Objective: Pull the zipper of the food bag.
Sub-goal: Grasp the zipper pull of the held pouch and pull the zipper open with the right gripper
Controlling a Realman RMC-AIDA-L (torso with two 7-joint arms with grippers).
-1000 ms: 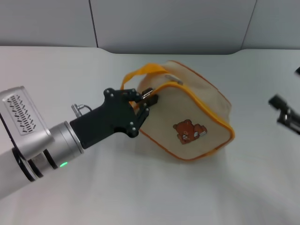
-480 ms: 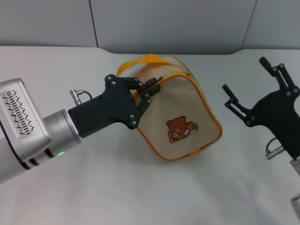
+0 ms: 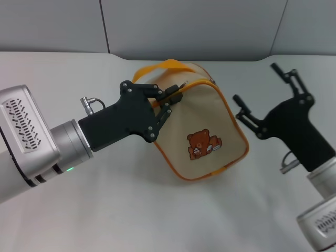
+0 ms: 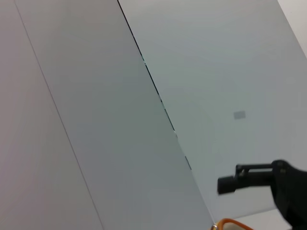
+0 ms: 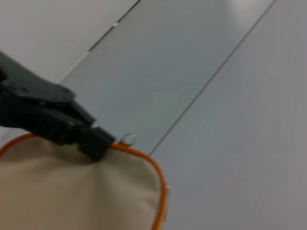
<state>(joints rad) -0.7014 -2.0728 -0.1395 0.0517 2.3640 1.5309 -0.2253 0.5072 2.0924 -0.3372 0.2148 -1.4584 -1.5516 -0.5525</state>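
The food bag [image 3: 202, 123] is beige with orange piping, and its brown bear picture [image 3: 203, 144] faces me. Its orange strap handle [image 3: 160, 66] arches over the top left. My left gripper [image 3: 170, 98] is shut on the bag's upper left orange edge and holds that end up. The zipper [image 3: 198, 83] runs along that top edge. In the right wrist view a small silver ring [image 5: 127, 139] sits on the edge right beside the left gripper's fingers [image 5: 57, 122]. My right gripper [image 3: 255, 83] is open, just right of the bag and apart from it.
The bag rests on a white table [image 3: 131, 210] with a grey panelled wall [image 3: 189, 26] behind it. The left wrist view shows mostly wall, one finger of the right gripper [image 4: 249, 175] and a sliver of orange trim [image 4: 230, 223].
The left gripper has turned and raised the bag's left end. The right arm has come in from the right edge and moved close to the bag.
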